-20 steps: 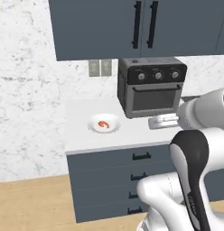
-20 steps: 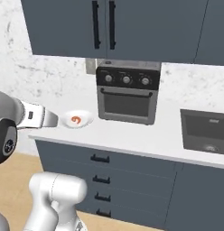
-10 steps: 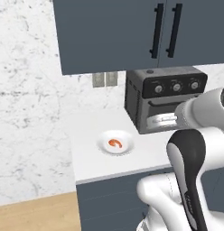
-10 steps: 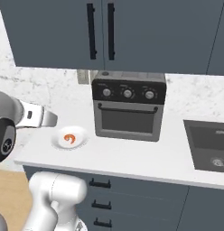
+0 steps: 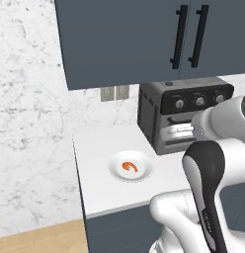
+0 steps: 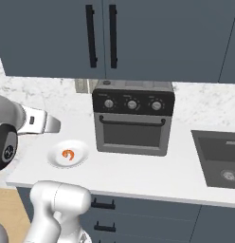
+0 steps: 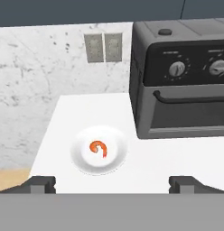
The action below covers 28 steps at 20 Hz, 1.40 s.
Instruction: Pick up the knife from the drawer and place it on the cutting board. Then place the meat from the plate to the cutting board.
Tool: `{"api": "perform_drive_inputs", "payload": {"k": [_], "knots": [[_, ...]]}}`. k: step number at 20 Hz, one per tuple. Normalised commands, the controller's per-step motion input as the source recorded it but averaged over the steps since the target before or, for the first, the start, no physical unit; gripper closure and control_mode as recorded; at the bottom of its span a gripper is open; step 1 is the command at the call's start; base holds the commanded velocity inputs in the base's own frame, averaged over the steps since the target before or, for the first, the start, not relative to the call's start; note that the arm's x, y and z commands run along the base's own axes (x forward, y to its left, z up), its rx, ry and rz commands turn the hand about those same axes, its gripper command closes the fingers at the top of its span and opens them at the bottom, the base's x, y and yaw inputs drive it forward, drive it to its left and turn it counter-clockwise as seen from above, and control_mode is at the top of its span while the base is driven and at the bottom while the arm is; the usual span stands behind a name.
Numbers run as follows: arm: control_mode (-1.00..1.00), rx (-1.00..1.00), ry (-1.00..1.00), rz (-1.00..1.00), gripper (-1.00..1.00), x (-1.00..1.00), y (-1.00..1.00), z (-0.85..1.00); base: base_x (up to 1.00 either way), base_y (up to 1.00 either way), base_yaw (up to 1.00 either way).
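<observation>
Pincer [image 7: 112,182] wide open, holding nothing. Meat [image 7: 99,148] lies on the plate [image 7: 82,159] ahead and below on the surface [image 7: 163,158]; its transfer remains.

A dark toaster oven [image 7: 181,76] stands ahead-right of the gripper on the white counter [image 7: 145,158]; wall outlets [image 7: 104,47] ahead.

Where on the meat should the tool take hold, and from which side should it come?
Grip the meat across the thick middle of its curve, coming from above. It lies flat in the shallow plate, so the rim probably hinders a side approach. The tool is open.
</observation>
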Motion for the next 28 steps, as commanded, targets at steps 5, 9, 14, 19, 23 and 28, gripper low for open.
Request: {"api": "perform_drive_inputs", "payload": {"k": [5,9,14,19,23,28], "knots": [[-1.0,0.25,0.06,-0.02,-1.0,0.0,0.0,-0.43,0.0,0.0,0.0],[-1.0,0.3,0.09,0.0,-1.0,0.0,0.0,-0.51,0.0,0.0,0.0],[-1.0,0.04,0.27,0.0,-1.0,0.14,0.21,-0.32,0.0,0.0,0.0],[-1.0,-0.06,0.15,0.0,-1.0,0.1,0.23,-0.35,0.0,0.0,0.0],[-1.0,-0.16,0.01,0.02,-1.0,0.03,0.17,-0.39,0.0,0.0,0.0],[-1.0,-0.22,0.0,0.05,-1.0,0.06,0.15,-0.25,0.0,0.0,0.0]]}}
